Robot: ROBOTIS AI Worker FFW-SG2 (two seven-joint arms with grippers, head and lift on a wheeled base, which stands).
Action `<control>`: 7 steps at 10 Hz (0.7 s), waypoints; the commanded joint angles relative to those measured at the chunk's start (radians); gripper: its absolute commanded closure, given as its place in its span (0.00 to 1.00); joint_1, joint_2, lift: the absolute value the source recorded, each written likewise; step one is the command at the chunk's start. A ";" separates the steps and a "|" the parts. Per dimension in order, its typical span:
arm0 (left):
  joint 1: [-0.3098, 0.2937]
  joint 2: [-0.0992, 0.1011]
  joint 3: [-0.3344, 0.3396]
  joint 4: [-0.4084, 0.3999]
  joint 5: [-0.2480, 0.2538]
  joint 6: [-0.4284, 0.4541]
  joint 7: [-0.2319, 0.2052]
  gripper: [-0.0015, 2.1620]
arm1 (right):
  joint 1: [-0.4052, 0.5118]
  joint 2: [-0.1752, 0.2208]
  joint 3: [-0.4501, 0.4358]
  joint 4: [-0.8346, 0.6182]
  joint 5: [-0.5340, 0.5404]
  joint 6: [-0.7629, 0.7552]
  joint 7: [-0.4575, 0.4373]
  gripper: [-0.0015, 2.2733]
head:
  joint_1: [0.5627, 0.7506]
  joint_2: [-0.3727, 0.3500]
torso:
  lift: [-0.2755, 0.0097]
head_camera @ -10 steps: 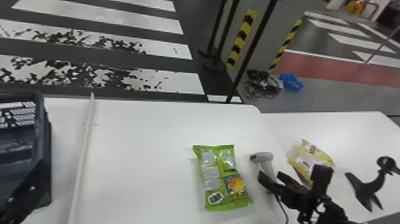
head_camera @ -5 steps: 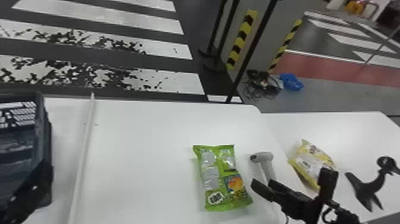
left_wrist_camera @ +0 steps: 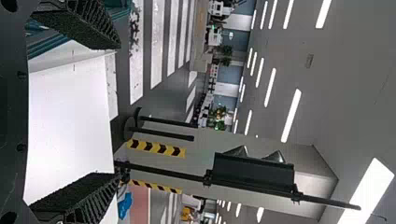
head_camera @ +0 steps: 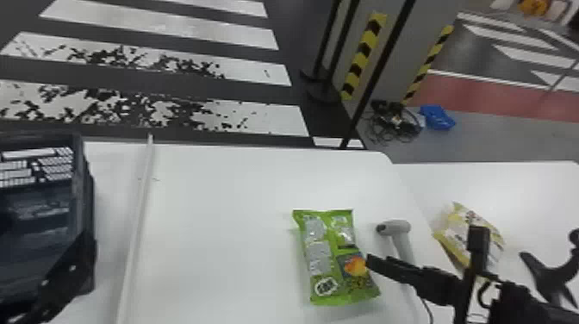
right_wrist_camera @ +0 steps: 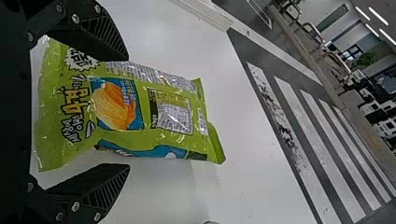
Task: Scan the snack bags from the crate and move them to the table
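Lying on the white table, right of the middle, the green snack bag is glossy, puffed film, with crimped, wrinkled ends and a printed heap of yellow chips toward its near end. Its long axis runs from far to near, the near end slanting slightly right. The right gripper points left at the bag's near right side; its flat black fingers are spread wide, with ribbed flanks, and the bag shows between them. Whether they touch it, I cannot tell.

Just right of the bag stands a smooth grey scanner with a rounded head and a cord. Farther right, a crinkled yellow snack bag lies on a second white table, near a curved black stand.

Over at the left sits the dark plastic crate, its far wall a lattice; the left gripper is at its near right side, fingers apart with nothing between them. A raised white strip runs far to near beside the crate.

Past the matte tabletop, worn white stripes cross the dark floor, and a grey pillar wears yellow-and-black bands.
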 commanded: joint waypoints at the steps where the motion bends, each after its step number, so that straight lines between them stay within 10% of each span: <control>1: -0.009 -0.003 -0.001 0.015 0.000 0.000 0.000 0.00 | -0.061 -0.040 0.035 0.092 0.013 -0.002 0.031 0.09 | 0.70 0.11 | 0.63; 7: -0.058 -0.010 -0.011 0.052 0.002 0.015 0.006 0.00 | -0.144 -0.097 0.189 0.236 0.111 -0.048 0.139 0.20 | 0.70 0.16 | 0.63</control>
